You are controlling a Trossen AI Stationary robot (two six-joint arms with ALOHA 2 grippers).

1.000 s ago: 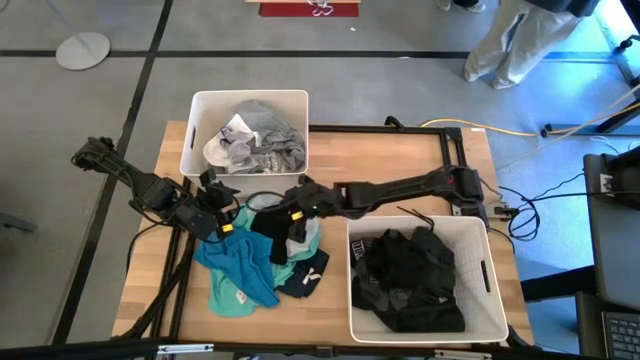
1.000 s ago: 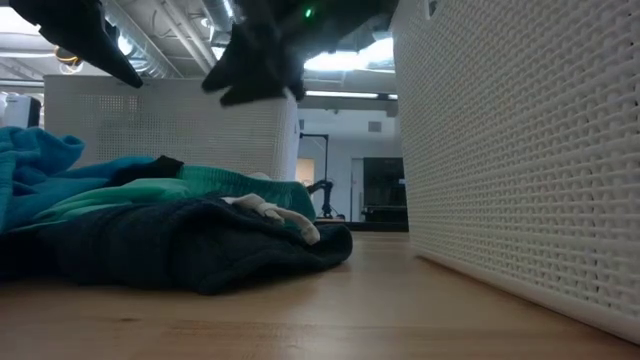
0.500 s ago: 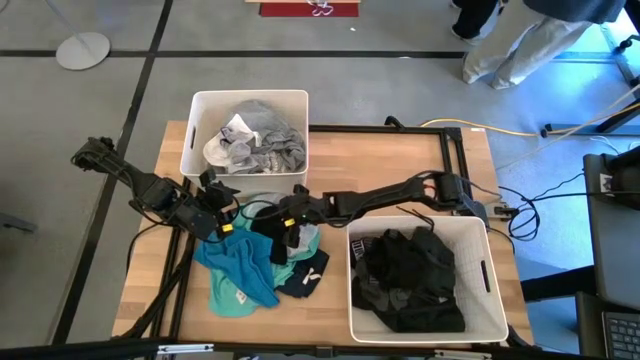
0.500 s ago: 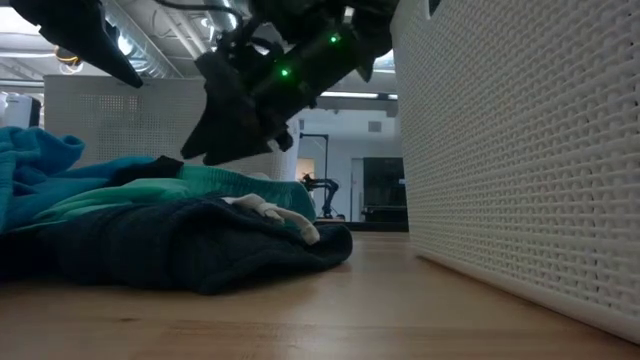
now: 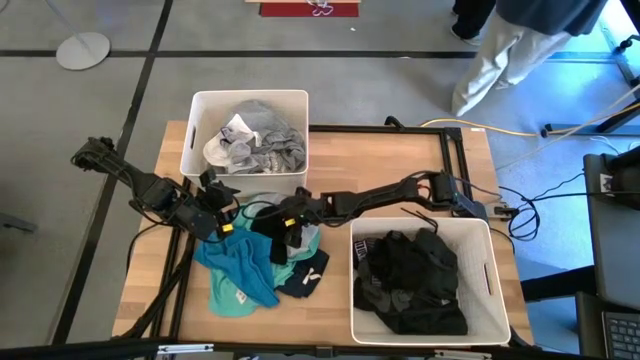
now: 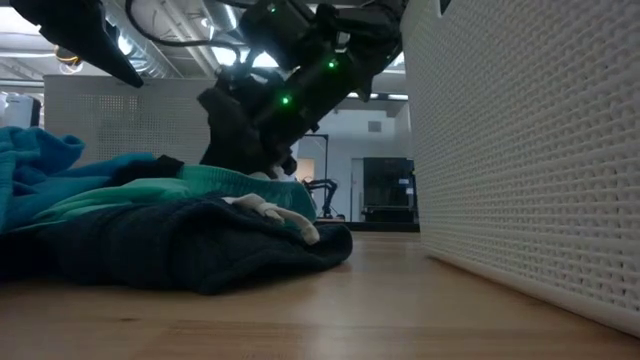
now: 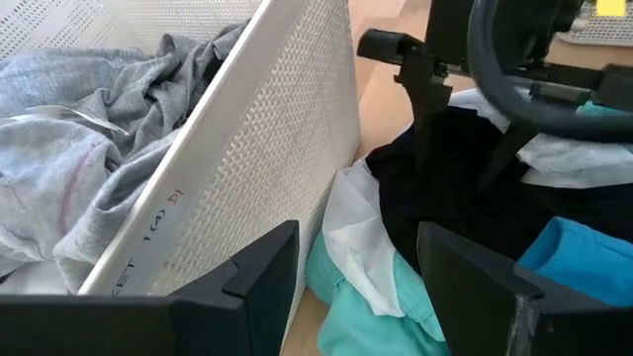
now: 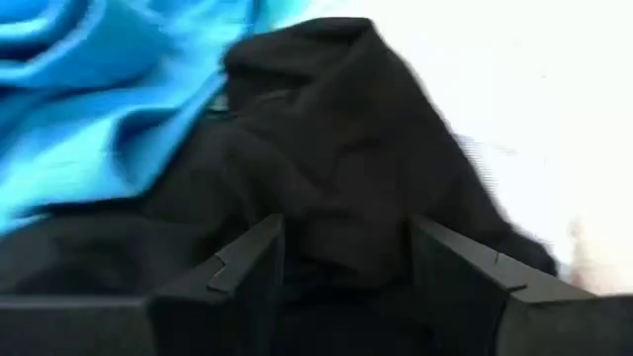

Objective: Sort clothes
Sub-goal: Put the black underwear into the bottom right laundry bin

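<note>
Down low, right gripper (image 5: 291,226) straddles black garment (image 8: 336,148).

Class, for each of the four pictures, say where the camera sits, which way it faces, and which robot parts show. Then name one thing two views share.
High view: above the table, facing straight down; both arms, the clothes pile, two bins.
Low view: at tabletop height, facing level across; the right gripper coming down onto the pile.
Left wrist view: on the left arm, facing forward past the open left gripper at the grey-filled bin.
Right wrist view: on the right arm; open right gripper over a black garment.
Shared: the black garment shows in both wrist views.
</note>
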